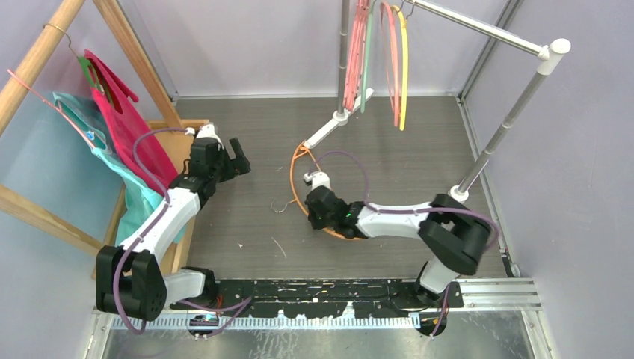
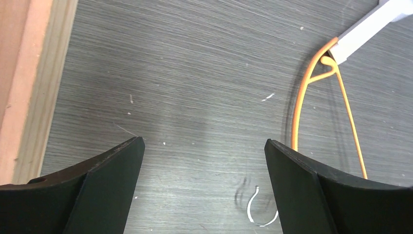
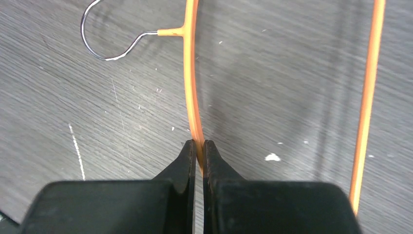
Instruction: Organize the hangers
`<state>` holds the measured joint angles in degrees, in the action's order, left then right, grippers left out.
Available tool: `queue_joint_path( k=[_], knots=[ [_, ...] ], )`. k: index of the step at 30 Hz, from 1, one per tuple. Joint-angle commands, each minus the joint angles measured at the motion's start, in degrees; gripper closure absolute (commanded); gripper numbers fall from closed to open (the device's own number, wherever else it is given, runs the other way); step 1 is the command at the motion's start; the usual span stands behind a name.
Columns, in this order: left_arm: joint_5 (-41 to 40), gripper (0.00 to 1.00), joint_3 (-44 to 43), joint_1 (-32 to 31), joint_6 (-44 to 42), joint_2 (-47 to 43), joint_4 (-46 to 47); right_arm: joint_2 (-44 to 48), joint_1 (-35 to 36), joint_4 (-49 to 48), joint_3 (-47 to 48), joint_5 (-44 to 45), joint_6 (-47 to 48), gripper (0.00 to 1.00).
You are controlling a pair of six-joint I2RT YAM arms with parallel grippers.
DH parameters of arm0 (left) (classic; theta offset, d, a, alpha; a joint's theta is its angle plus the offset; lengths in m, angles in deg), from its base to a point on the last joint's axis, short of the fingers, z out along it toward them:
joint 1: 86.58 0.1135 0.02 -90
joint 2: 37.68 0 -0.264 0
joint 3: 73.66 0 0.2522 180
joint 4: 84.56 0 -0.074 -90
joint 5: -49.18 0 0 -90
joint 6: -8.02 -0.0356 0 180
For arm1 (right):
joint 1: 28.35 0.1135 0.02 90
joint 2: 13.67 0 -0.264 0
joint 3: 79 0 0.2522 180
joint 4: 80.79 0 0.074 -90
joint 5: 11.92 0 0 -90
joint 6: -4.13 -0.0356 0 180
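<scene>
An orange hanger [image 1: 294, 181] lies on the grey table in the top view, its metal hook [image 1: 281, 205] to the left. My right gripper [image 3: 198, 144] is shut on its top bar [image 3: 191, 83]; the hook [image 3: 104, 36] and the far bar [image 3: 367, 97] also show there. My right gripper [image 1: 312, 203] sits over the hanger. My left gripper [image 1: 238, 158] is open and empty, to the left of the hanger; its wrist view shows the hanger's end [image 2: 311, 92] and hook [image 2: 255, 209]. Several pink, green, orange and yellow hangers [image 1: 377, 52] hang on the metal rail [image 1: 478, 26].
The rail's white foot [image 1: 329, 129] rests by the orange hanger's far end. A wooden rack [image 1: 45, 52] at the left carries a pink hanger with red and teal cloth [image 1: 123, 131]. The rail's right post [image 1: 508, 120] stands at the right.
</scene>
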<state>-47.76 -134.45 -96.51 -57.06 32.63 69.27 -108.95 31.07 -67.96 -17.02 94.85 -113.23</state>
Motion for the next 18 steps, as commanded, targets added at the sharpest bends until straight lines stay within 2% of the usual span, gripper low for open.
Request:
queue_joint_path(
  k=[1, 7, 18],
  knots=[
    [4.8, 0.02, 2.2, 0.4, 1.7, -3.3, 5.0, 10.8, -4.8, -9.4, -4.2, -3.7, -1.2, 0.99],
    [7.6, 0.02, 3.4, 0.4, 2.8, -2.3, 6.7, 18.8, -6.9, -9.5, -6.3, -8.9, -1.6, 0.99],
    [21.4, 0.02, 6.6, 0.4, 13.5, 2.0, 19.8, 16.5, -7.2, -14.1, -8.6, -13.5, -5.1, 0.99]
  ],
)
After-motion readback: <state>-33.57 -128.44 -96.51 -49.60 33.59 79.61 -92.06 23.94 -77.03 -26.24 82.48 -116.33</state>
